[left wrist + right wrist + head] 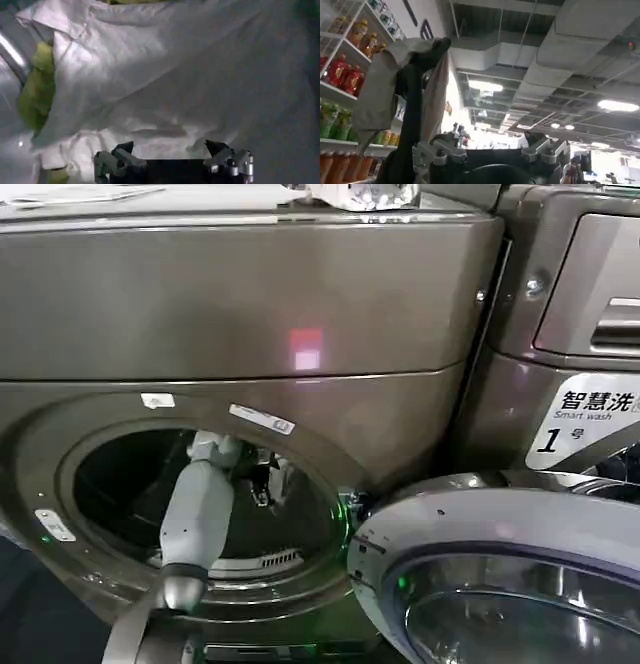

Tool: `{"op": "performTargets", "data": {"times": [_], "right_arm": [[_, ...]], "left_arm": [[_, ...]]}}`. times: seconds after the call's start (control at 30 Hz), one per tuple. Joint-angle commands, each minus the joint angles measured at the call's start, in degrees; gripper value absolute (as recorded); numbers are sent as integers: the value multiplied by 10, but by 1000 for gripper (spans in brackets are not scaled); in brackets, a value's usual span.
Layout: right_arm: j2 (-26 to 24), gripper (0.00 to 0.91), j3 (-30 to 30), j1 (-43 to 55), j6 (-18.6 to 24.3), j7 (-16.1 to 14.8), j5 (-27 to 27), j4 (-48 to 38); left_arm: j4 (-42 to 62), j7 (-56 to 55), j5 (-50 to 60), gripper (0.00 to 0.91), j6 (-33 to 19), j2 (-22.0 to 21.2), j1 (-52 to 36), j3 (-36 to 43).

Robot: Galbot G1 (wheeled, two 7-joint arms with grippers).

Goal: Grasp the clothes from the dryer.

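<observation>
The dryer (250,314) is a bronze-grey front loader with its round porthole (120,484) open. My left arm reaches through the porthole, and the left gripper (262,479) is deep inside the drum. In the left wrist view the clothes (165,75) are a crumpled whitish-grey fabric with a yellow-green piece (37,90) at one side. The left gripper (170,149) is open, fingertips right at the fabric and spread wide, gripping nothing. The right gripper (490,140) is open and empty, held away from the dryer and pointing toward the ceiling.
The silver-rimmed glass door (500,564) is swung open at the lower right, beside the porthole. A second machine with a "1" sticker (575,424) stands to the right. The right wrist view has store shelves of bottles (340,75) and a grey cloth on a dark pole (395,85).
</observation>
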Motion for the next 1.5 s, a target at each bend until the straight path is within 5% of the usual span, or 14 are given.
{"op": "performTargets", "data": {"times": [0.03,0.17,0.2,0.23,0.27,0.3,0.37,0.87,1.03,1.5], "right_arm": [[0,907,-1,1,0,0,1,0],[2,907,-3,2,0,0,1,1],[3,907,-4,2,1,0,1,2],[3,907,-5,2,0,0,1,3],[3,907,-5,3,0,0,1,3],[3,907,-6,3,0,0,1,4],[3,907,-6,3,0,0,1,5],[-1,907,-8,1,0,-2,2,8],[1,907,-8,3,-1,-6,4,13],[11,907,-18,3,-11,-2,6,35]], "left_arm": [[63,-6,-19,907,0,0,-6,-1],[77,-7,-23,907,-2,-1,-7,-1],[76,-8,-24,842,-2,-1,-6,-1],[74,-10,-30,557,-1,0,-6,-1],[69,-9,-35,387,-3,1,-5,0],[62,-9,-40,80,-3,2,-4,1],[51,-7,-46,0,-2,3,-2,2],[70,-61,-90,0,-20,5,0,-8],[0,-114,-155,0,-1,3,22,-18],[-101,-637,-418,0,83,-15,99,7]]}}
